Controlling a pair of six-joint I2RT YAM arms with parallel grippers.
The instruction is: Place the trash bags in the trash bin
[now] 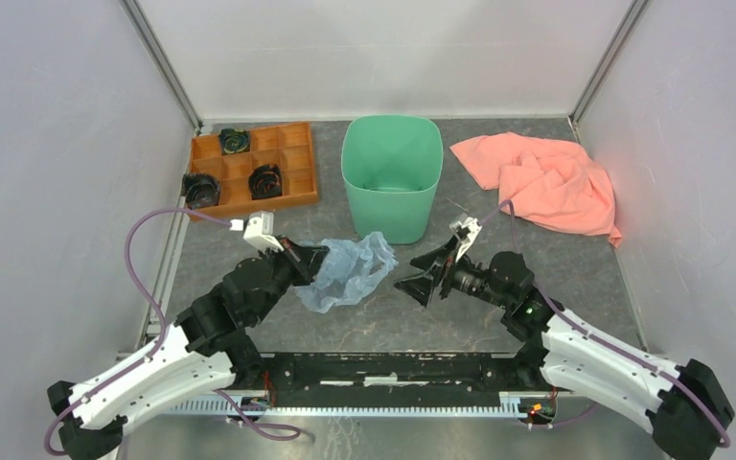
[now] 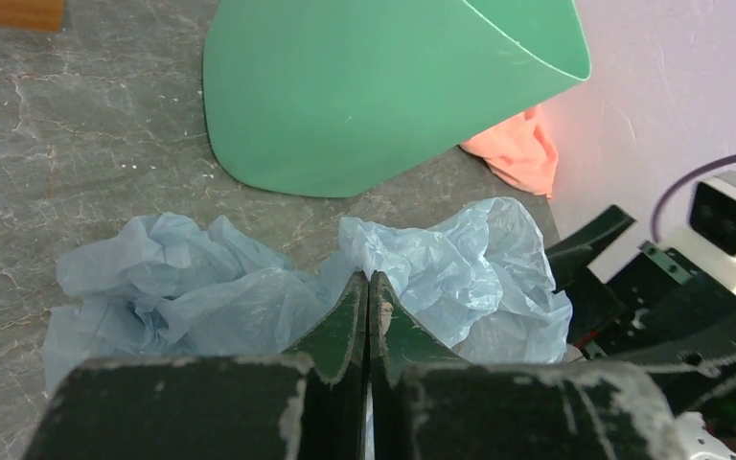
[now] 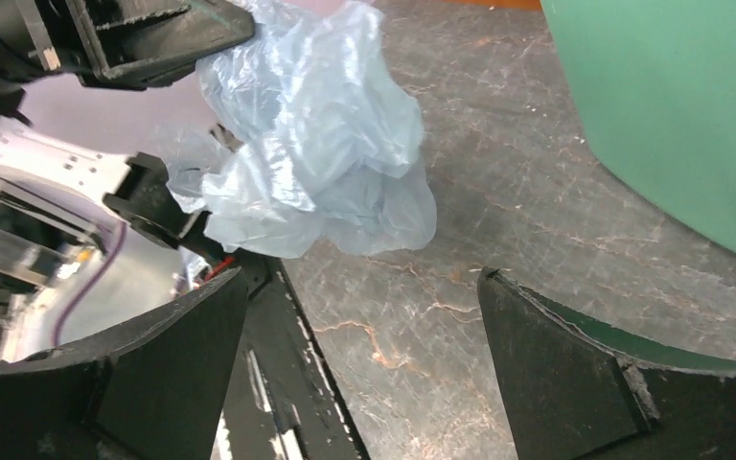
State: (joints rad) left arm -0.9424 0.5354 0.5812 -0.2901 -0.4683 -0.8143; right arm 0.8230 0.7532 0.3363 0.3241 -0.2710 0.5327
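The pale blue-grey trash bag hangs crumpled from my left gripper above the table just in front of the mint-green trash bin, which stands upright and looks empty. My left gripper is shut on the bag's left edge. In the left wrist view the fingers are pressed together, with the bag bunched on both sides and the bin beyond. My right gripper is open and empty to the right of the bag. In the right wrist view its jaws stand wide apart, with the bag ahead and the bin at the right.
A salmon-pink cloth lies to the right of the bin and shows behind it in the left wrist view. An orange compartment tray holding black parts sits at the back left. White walls enclose the table on three sides.
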